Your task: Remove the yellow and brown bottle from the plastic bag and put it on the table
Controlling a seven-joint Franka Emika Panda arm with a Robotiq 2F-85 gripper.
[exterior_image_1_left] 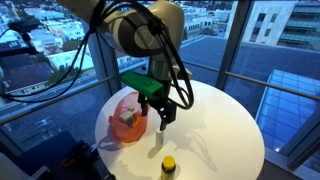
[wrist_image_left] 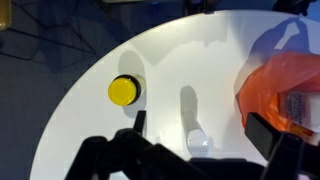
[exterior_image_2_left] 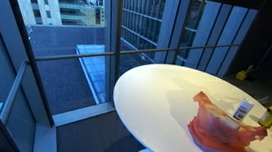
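Note:
The yellow and brown bottle [exterior_image_1_left: 168,165] stands upright on the round white table [exterior_image_1_left: 225,125], outside the bag. It also shows in an exterior view [exterior_image_2_left: 270,115] and, by its yellow cap, in the wrist view [wrist_image_left: 124,91]. The orange-red plastic bag [exterior_image_1_left: 127,118] lies crumpled on the table, also seen in the other views [exterior_image_2_left: 221,129] [wrist_image_left: 285,75]. My gripper [exterior_image_1_left: 163,120] hovers above the table between bag and bottle. Its fingers [wrist_image_left: 200,135] are open and hold nothing. A small white bottle [wrist_image_left: 194,125] sits on the table between them.
The table is ringed by large windows with a railing [exterior_image_1_left: 270,85] and a city view. The white bottle shows at the bag's edge [exterior_image_2_left: 243,109]. Black cables [exterior_image_1_left: 60,60] hang from the arm. The table's edge [wrist_image_left: 75,110] lies close to the yellow-capped bottle.

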